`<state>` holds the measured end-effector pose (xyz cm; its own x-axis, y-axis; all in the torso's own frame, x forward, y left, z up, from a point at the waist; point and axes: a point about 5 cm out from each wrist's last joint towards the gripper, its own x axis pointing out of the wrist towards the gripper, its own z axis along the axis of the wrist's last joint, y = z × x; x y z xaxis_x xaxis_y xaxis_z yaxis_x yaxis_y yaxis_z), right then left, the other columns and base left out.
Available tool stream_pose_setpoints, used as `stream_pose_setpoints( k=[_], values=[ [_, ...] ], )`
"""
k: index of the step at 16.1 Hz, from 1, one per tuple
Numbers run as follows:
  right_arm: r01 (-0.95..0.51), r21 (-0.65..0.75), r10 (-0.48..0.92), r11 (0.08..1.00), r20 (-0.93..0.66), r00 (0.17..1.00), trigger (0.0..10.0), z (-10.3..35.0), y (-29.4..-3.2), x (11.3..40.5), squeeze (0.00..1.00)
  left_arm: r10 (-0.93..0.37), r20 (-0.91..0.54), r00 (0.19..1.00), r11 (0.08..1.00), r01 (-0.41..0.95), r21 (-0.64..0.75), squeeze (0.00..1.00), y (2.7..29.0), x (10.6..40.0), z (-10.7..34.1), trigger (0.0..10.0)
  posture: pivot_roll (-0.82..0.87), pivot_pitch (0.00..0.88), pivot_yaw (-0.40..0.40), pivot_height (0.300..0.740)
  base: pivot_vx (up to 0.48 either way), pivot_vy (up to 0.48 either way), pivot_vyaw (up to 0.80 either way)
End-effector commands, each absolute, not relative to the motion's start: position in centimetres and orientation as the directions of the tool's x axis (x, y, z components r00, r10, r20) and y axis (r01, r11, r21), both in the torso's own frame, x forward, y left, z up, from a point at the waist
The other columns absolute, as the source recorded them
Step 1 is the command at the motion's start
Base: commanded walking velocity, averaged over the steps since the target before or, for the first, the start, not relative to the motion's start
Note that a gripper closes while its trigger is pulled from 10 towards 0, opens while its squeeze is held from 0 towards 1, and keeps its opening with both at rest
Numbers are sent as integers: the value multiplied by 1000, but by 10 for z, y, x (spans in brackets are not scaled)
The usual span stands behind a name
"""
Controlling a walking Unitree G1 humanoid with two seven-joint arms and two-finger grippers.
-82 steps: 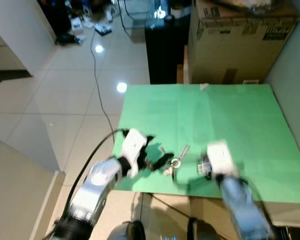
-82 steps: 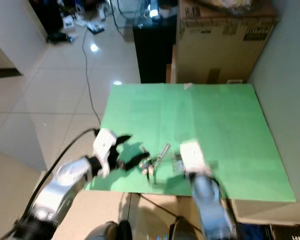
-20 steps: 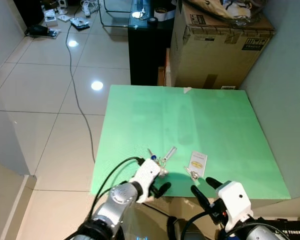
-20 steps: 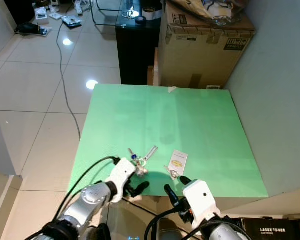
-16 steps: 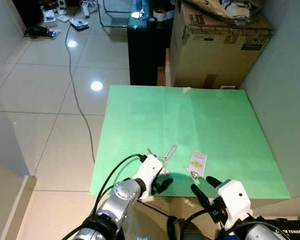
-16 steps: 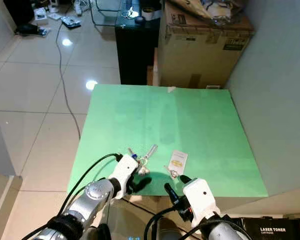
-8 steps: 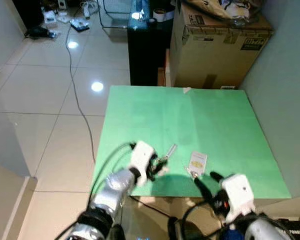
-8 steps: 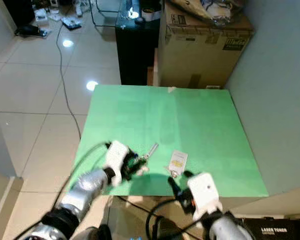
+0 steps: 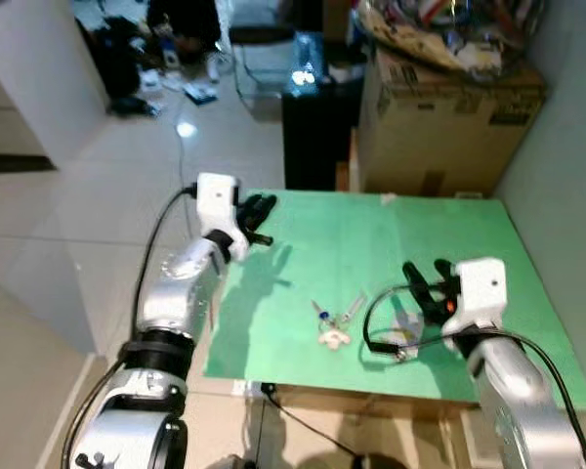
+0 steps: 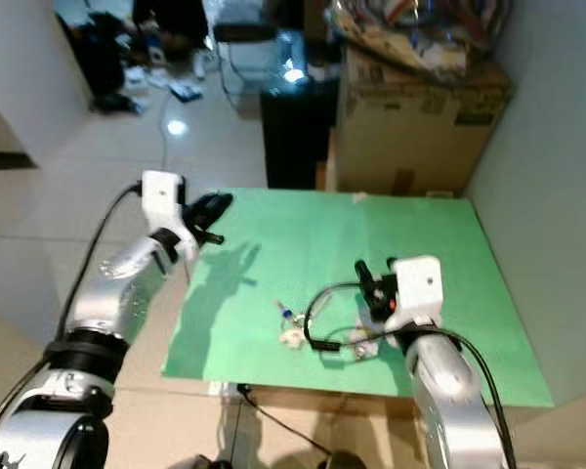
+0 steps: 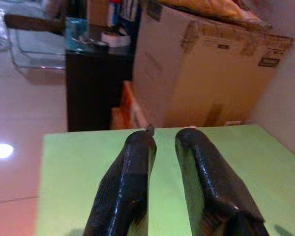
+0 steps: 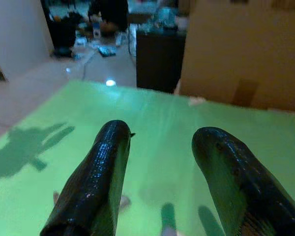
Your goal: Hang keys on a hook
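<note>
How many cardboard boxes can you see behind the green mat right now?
1. A large cardboard box stands past the far edge of the green mat, beside the black cabinet, with bags piled on top. More may be hidden behind it.

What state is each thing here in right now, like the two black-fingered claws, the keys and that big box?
Left gripper: open, empty, raised over the green mat's far left corner.
Right gripper: open, empty, above the mat.
Bunch of keys: lying flat on the mat, not held.
Brown cardboard box: top closed, bags lying on it.

Cardboard box (image 9: 447, 127) label blurred; no txt legible.
</note>
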<state>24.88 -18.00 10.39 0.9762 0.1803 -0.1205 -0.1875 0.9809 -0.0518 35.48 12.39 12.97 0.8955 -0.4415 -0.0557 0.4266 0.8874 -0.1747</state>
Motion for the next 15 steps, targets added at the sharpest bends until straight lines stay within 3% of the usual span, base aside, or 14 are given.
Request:
stream_pose_setpoints(
  k=[1, 2, 3, 5, 8, 11, 15],
  values=[
    [-207, -54, 200, 977, -112, 973, 10000, 104, -176, 248, 0, -476, -102, 873, 877, 463, -132, 0, 117, 348, 119, 0, -166, 0, 56, 740, 0, 0, 0],
    [-229, -80, 219, 970, -118, 968, 10000, 102, -173, 245, 0, -504, -128, 854, 864, 493, -105, 0, 110, 343, 113, 863, -169, 0, 57, 740, 0, 0, 0],
    [-282, -106, 266, 954, -139, 954, 10000, 98, -166, 234, 0, -551, -179, 815, 833, 551, -55, 1000, 98, 333, 98, 10000, -189, 0, 57, 740, 0, 0, 0],
    [-328, -96, 308, 940, -182, 934, 10000, 88, -163, 210, 0, -608, -265, 748, 778, 628, -11, 1000, 77, 319, 70, 10000, -211, 0, 59, 740, 0, 0, 0],
    [-334, -102, 294, 937, -287, 912, 10000, 69, -168, 166, 0, -628, -372, 683, 753, 655, -69, 1000, 57, 302, 39, 10000, -271, 100, 95, 740, 0, 0, 0],
    [-283, -88, 236, 955, -350, 906, 10000, 66, -171, 121, 0, -573, -419, 704, 805, 580, -127, 1000, 64, 287, 17, 10000, -330, 202, 120, 740, 0, 0, 0],
    [-317, -116, 246, 941, -408, 879, 10000, 60, -170, 92, 0, -532, -412, 740, 838, 531, -127, 1000, 70, 289, 14, 10000, -351, 248, 126, 740, 0, 0, 0]
  ],
)
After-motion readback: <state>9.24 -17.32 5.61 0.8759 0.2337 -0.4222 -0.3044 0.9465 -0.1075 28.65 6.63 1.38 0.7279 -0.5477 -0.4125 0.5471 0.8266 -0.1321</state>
